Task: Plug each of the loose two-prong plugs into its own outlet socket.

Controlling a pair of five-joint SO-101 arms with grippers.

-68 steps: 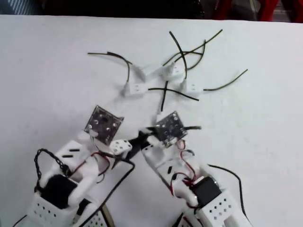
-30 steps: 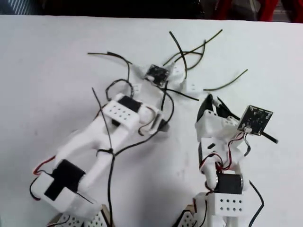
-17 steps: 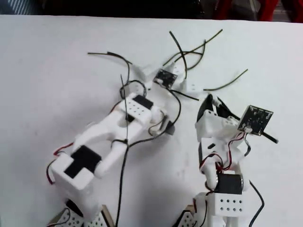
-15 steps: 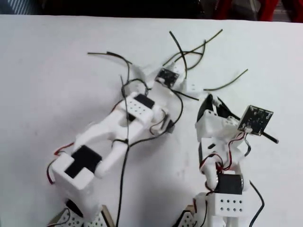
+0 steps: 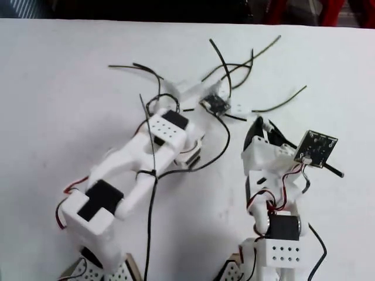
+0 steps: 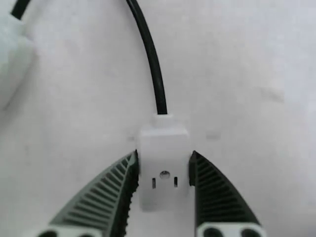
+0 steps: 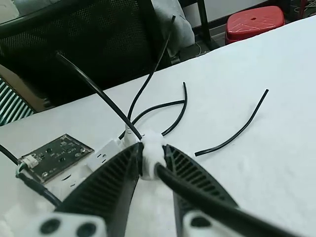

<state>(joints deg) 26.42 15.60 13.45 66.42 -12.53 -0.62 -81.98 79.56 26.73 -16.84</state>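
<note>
Overhead, the left arm point(image 5: 146, 155) stretches to the tangle point(image 5: 186, 89) of white sockets and black cords at upper centre of the desk point(image 5: 70, 76). The right arm point(image 5: 272, 175) sits folded at right, well apart from it.

From the left wrist, the left tool point(image 6: 163, 157) has its ribbed fingers point(image 6: 118, 182) pressed against both sides of a socket point(image 6: 163, 163) at lower centre. The slots face the camera and the cord point(image 6: 150, 59) runs up the frame.

From the right wrist, the right tool point(image 7: 154, 149) is clamped on a white plug point(image 7: 150, 142) at centre.

So the step looks like pairing: socket gripped, plug held. Next, the two must be brought together, with the prongs lined up squarely with the slots.
</note>
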